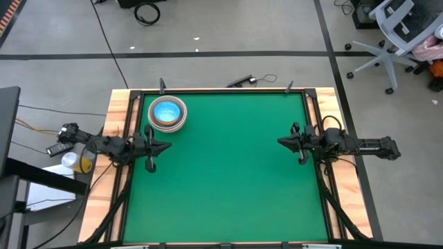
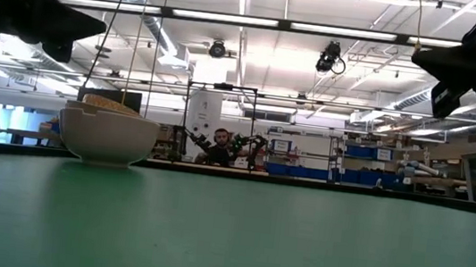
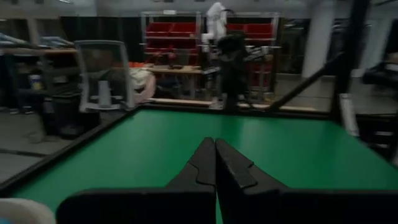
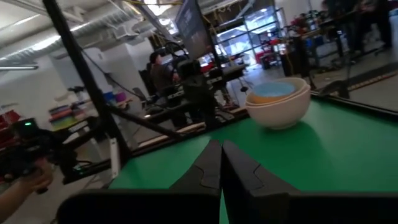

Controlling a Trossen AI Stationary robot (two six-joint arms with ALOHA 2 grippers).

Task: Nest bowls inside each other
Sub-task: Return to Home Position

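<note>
The bowls (image 1: 167,114) sit nested in one stack on the table (image 1: 228,180), near its left corner at the high view's top edge. The inner bowls are mostly hidden. Only the white outer wall, tan rim bands and the top bowl's bright light blue speckled inside show. Arms: left claw (image 1: 168,146) over the table's left edge, right claw (image 1: 279,142) over its right edge. Both are pinched closed and empty.

One stack of bowls (image 1: 167,113) is counted, at ten o'clock on one tabletop (image 1: 228,187); two hands are counted: left hand (image 1: 165,146), right hand (image 1: 281,142).
</note>
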